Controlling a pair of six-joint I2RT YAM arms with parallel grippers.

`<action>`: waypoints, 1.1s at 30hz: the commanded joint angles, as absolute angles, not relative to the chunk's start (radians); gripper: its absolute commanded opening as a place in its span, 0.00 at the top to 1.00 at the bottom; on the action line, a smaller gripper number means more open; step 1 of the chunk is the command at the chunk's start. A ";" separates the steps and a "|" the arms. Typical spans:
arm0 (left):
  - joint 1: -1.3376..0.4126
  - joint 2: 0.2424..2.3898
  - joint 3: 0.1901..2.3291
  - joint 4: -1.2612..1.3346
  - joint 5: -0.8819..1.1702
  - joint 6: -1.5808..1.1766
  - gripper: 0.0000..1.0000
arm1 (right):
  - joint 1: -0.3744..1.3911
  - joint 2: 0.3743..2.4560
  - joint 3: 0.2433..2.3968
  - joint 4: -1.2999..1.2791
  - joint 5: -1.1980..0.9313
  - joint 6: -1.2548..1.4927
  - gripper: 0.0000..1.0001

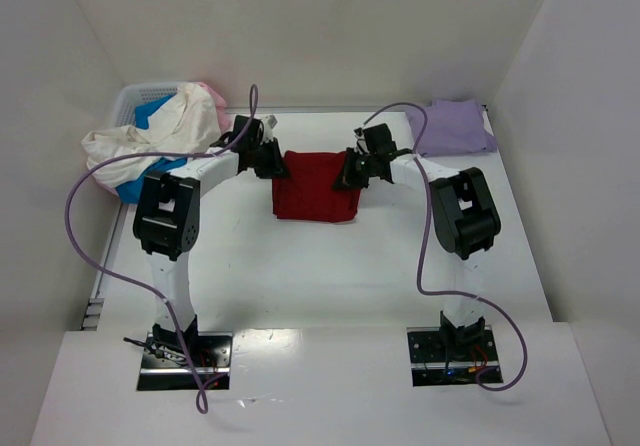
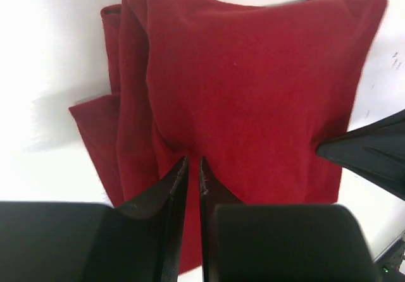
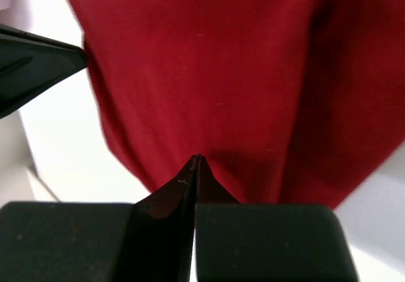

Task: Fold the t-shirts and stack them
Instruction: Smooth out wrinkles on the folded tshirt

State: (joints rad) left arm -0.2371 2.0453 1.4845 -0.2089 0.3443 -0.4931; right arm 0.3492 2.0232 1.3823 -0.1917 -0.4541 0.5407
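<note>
**Hidden or unclear.** In both wrist views the black fingers cover the red shirt where it is held, so the depth of each bite cannot be read.
- Left jaws: closed to a thin slit on one side edge of the shirt, with creases in the cloth running in to the tips.
- Right jaws: fully closed, tips meeting on the opposite edge, with a dark dimple in the cloth at that spot.
- In the overhead view both wrists overlap the shirt's side edges and hide them.
- The shirt lies folded on the worktop, directly between the two sets of jaws. Layered folds show beside the left jaws' tips.
- Whether any part is lifted off the worktop cannot be told.

**Surroundings.**
- A folded lavender shirt lies beyond and outboard of the right jaws, well apart from them, in the far corner.
- Outboard of the left jaws stands a white basket with a cream shirt spilling over its rim.
- A blue shirt and a pink shirt show only in patches under the cream one.
- The cream cloth reaches near the left arm.
- Purple cables loop wide of both arms.
- Each wrist view catches the opposing finger at the frame's side.

**Edges and room.**
- White walls close in beyond the jaws and on both outboard sides.
- The lavender shirt sits against the far wall.
- On the base side of both jaws, the worktop carries only the arms and their cables.
</note>
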 commanded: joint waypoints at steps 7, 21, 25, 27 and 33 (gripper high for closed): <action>-0.238 2.109 1.525 -0.207 0.327 -0.453 0.80 | 0.336 2.008 1.332 -0.209 -0.341 0.488 1.00; -0.238 2.100 1.516 -0.282 0.276 -0.396 0.74 | 0.304 2.008 1.284 -0.229 -0.267 0.451 1.00; -0.238 2.054 1.536 -0.311 0.305 -0.374 0.68 | 0.275 1.936 1.284 -0.239 -0.281 0.451 1.00; -0.238 1.996 1.536 -0.311 0.327 -0.374 0.65 | 0.275 1.896 1.293 -0.253 -0.293 0.451 1.00; -0.248 1.827 1.497 -0.339 0.354 -0.365 0.53 | 0.275 1.712 1.289 -0.262 -0.343 0.472 0.92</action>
State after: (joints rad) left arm -0.2390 1.9572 1.4940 -0.3397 0.3115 -0.3923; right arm 0.2749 1.8526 1.2896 -0.2611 -0.3210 0.4778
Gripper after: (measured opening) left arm 0.457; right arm 0.065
